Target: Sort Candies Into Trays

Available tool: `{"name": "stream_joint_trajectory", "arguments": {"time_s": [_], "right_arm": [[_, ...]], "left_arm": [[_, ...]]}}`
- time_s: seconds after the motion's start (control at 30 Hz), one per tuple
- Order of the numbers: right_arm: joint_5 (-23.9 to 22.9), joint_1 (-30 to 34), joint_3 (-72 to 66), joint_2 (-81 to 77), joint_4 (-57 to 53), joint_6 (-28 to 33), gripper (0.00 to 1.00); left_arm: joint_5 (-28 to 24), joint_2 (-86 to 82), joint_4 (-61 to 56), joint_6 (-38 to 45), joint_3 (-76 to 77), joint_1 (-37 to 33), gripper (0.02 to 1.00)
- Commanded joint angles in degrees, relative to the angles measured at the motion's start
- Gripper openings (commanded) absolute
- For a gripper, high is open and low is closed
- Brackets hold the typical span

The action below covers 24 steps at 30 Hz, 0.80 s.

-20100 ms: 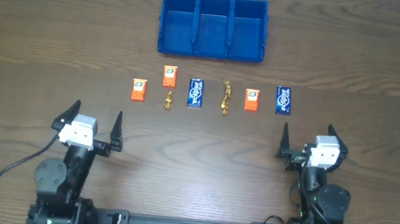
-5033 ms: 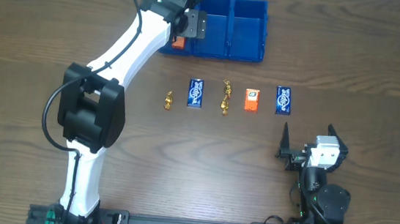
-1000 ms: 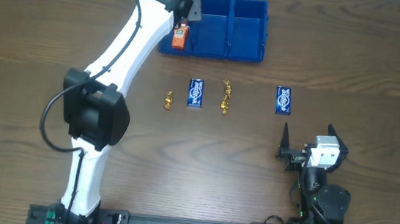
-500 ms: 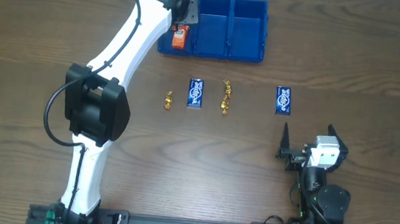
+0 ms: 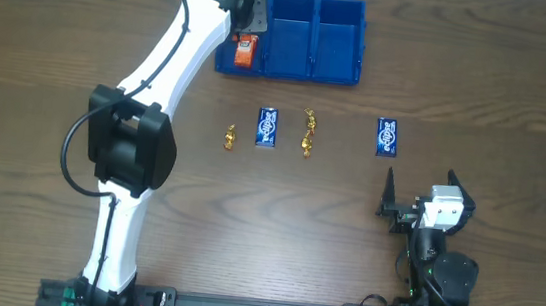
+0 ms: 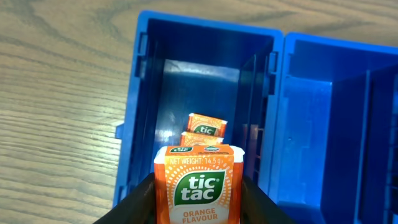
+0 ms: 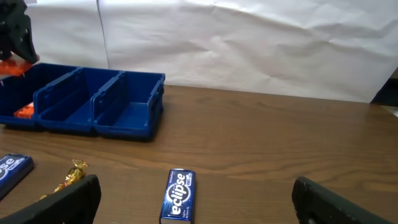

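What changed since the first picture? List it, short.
The left claw went from its rest spot up to the blue tray. All three orange boxes left the table row: two lie in the left compartment, and the third orange box is clamped in the claw above it. Both blue packs, the gold candies, the tray and the open right claw stayed put.

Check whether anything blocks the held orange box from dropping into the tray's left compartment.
Nothing visible does. The left gripper holds the orange box over the left compartment; two orange boxes lie on its floor.
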<state>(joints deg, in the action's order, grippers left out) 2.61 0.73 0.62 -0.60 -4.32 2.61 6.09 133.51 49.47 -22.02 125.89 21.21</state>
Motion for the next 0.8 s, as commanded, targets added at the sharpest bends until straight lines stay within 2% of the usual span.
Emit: {"name": "stream_joint_trajectory", "arguments": {"time_s": [0.03,0.17,0.27,0.3,0.33,0.4,0.43,0.8], "right_arm": [[0.0,-0.1,-0.2,0.4,-0.3,0.5,0.998],[0.0,-0.1,-0.2,0.4,-0.3,0.5,0.998],[0.0,-0.1,-0.2,0.4,-0.3,0.5,0.998],[0.0,-0.1,-0.2,0.4,-0.3,0.5,0.998],[0.0,-0.1,-0.2,0.4,-0.3,0.5,0.998],[0.0,-0.1,-0.2,0.4,-0.3,0.5,0.998],[0.0,-0.1,-0.2,0.4,-0.3,0.5,0.998],[0.0,-0.1,-0.2,0.4,-0.3,0.5,0.998]], "left_arm": [[-0.8,2.1,-0.1,0.8,-0.2,-0.3,0.288],[-1.0,2.1,-0.4,0.8,-0.2,-0.3,0.301],[-1.1,2.1,-0.4,0.8,-0.2,-0.3,0.36],[-1.1,2.1,-0.4,0.8,-0.2,-0.3,0.426],[-1.1,2.1,-0.4,0.8,-0.2,-0.3,0.546],[-1.2,2.1,-0.4,0.8,-0.2,-0.3,0.886],[-1.3,2.1,-0.4,0.8,-0.2,-0.3,0.998],[-1.7,2.1,-0.5,0.6,-0.2,-0.3,0.998]]}}
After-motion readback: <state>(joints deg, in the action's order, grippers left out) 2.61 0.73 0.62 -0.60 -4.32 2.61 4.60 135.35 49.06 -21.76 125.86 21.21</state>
